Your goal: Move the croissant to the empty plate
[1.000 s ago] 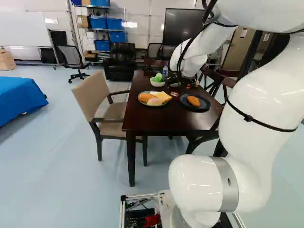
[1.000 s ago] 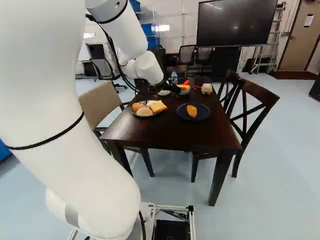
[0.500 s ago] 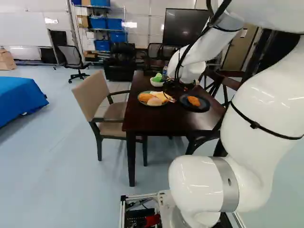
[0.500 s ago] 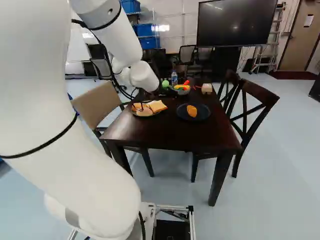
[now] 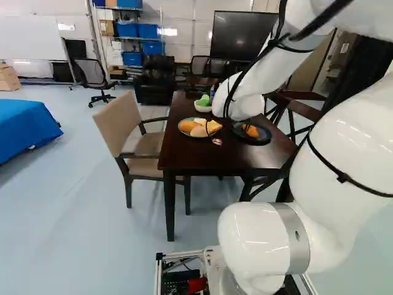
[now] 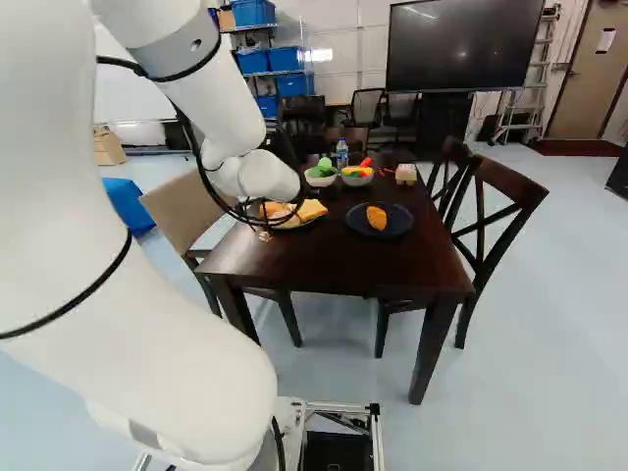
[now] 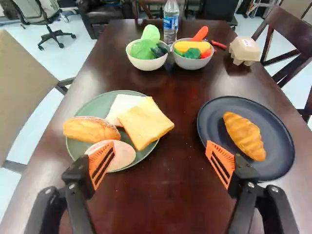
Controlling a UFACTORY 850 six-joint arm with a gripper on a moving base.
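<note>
My gripper [image 5: 217, 141] shows only in small part in the left base view, at the near side of the food plate, mostly hidden by the arm. In the wrist view the gripper [image 7: 161, 163] is open, its orange pads wide apart with only tabletop between them. The golden croissant [image 7: 244, 135] lies on a dark blue plate [image 7: 209, 118], ahead of and outside one finger. Ahead of the other finger is a green plate [image 7: 85, 108] bearing a bread roll [image 7: 91, 129], toast [image 7: 145, 123], a white slice and a pinkish round slice, which that finger partly overlaps.
Beyond the plates on the dark table [image 6: 324, 265] stand a bowl of green items [image 7: 146, 64], a bowl of colourful vegetables [image 7: 192, 62], a water bottle [image 7: 171, 22] and an egg carton [image 7: 244, 50]. Chairs flank the table, a beige one [image 5: 146, 141] and dark wooden ones [image 6: 491, 211].
The arm has drawn back over the table toward the base, its wrist shifting left in the right base view and uncovering the bowls. The base, croissant and plates have stayed put.
</note>
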